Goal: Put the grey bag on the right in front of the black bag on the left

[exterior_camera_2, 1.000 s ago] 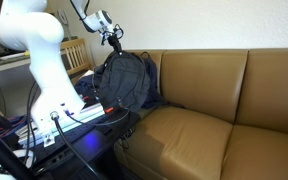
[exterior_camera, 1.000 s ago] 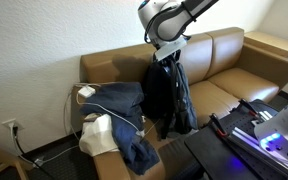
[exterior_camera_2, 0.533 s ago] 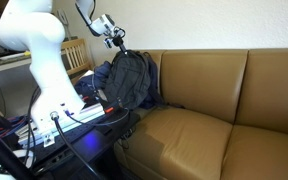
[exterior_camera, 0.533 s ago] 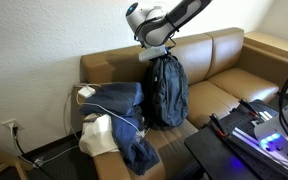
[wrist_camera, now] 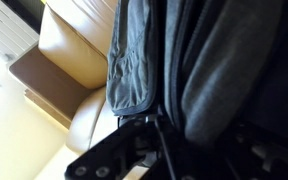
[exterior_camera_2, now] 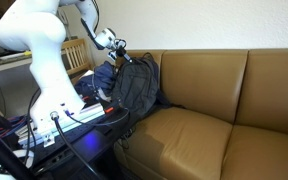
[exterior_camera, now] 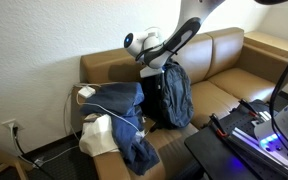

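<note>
Your gripper [exterior_camera: 155,64] sits at the top of the grey bag [exterior_camera: 177,96]. Its jaws are clamped on the bag's top edge. The bag stands upright on the tan couch [exterior_camera: 229,72] seat, just right of the blue cloth pile [exterior_camera: 119,108]. White wall behind the couch, with an outlet [exterior_camera: 11,127] low on the left.

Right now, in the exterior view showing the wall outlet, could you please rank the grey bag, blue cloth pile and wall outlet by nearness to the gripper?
1. grey bag, right below the gripper.
2. blue cloth pile, beside the bag.
3. wall outlet, low down, well off to the side.
</note>
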`<move>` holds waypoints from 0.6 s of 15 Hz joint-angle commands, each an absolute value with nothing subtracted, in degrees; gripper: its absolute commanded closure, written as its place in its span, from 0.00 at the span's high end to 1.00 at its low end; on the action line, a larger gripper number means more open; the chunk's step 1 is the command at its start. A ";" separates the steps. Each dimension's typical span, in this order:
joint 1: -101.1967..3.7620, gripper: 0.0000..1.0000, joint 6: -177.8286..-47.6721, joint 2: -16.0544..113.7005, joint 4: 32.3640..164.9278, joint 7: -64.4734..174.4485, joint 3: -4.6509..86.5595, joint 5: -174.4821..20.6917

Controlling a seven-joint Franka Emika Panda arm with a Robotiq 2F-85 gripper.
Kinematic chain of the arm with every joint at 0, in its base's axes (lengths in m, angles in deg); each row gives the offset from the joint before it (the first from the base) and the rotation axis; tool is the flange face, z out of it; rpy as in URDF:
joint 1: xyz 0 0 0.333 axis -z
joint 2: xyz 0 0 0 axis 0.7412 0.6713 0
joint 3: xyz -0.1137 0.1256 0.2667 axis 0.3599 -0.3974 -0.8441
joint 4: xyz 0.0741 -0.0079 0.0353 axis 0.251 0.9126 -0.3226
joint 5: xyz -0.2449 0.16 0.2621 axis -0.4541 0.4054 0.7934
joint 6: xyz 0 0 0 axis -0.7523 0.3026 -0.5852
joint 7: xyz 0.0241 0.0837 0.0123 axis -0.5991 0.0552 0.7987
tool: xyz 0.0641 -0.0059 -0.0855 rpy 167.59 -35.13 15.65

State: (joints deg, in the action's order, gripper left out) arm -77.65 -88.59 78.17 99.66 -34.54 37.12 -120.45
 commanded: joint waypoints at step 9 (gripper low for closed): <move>-75.36 0.05 -98.26 74.68 106.30 -39.17 34.86 -122.45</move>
State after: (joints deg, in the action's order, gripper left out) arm -76.77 -93.84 77.66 103.19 -36.28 35.83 -120.87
